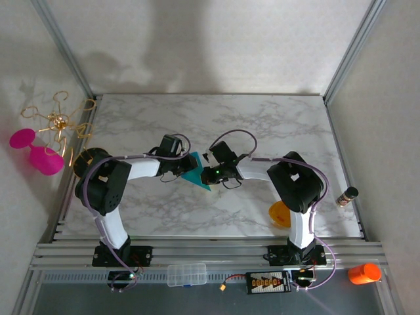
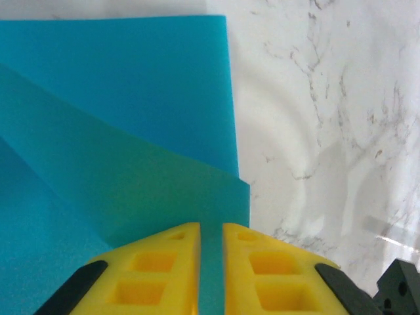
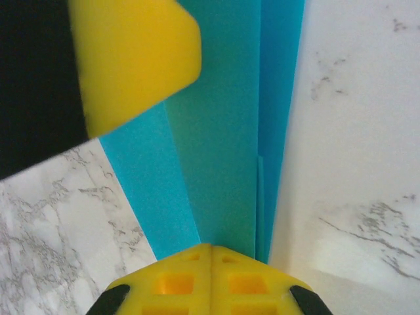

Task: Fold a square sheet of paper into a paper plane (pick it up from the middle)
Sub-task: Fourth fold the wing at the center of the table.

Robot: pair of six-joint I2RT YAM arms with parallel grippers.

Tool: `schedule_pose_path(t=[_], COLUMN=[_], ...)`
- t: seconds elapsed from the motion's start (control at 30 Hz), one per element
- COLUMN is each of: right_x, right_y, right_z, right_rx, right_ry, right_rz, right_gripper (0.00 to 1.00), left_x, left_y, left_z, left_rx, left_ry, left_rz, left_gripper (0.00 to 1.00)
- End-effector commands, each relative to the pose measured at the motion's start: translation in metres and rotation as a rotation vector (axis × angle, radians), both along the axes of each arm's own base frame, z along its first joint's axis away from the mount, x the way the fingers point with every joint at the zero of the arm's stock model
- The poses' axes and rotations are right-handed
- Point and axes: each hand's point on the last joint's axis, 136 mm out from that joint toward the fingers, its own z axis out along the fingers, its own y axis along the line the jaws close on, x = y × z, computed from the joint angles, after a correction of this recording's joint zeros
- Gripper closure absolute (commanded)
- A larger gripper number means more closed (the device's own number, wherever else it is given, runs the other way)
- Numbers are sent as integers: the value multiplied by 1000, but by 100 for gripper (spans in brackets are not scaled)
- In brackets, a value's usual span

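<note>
The teal-blue sheet of paper (image 1: 195,172) lies at mid-table, folded into layered, narrowing flaps. My left gripper (image 1: 187,164) is at its left side. In the left wrist view the paper (image 2: 131,98) spreads beneath the left gripper (image 2: 210,226), whose yellow fingers stand a narrow gap apart with teal showing through. My right gripper (image 1: 209,174) meets the paper from the right. In the right wrist view the paper (image 3: 223,131) tapers down into the right gripper (image 3: 211,247), whose fingers are pressed together on its narrow end. A left-gripper fingertip (image 3: 131,59) hovers over the far part.
The marble table (image 1: 262,125) has metal posts at its back corners. A small orange bowl (image 1: 279,213) sits by the right arm's base and a small bottle (image 1: 347,195) at the right edge. A pink glass (image 1: 33,151) lies off the left side.
</note>
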Motion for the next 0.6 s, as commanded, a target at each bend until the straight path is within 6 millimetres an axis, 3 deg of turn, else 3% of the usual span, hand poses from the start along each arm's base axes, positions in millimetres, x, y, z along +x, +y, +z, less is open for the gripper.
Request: schedule_pose_path(t=[0.0, 0.23, 0.37, 0.57], right_x=[-18, -28, -42, -51], right_y=[-28, -40, -61, -74], right_z=[-40, -51, -64, -69], right_rx=[-164, -221, -298, -312], right_ry=[83, 114, 135, 148], right_rz=[-7, 10, 30, 39], right_gripper=[95, 95, 95, 95], left_x=[-11, -3, 13, 45], left_y=[-3, 21, 45, 78], left_z=[-7, -36, -38, -25], left_rx=[29, 210, 278, 291], left_ry=[-15, 24, 14, -44], left_rz=[-59, -51, -17, 81], left_gripper=[86, 86, 85, 84])
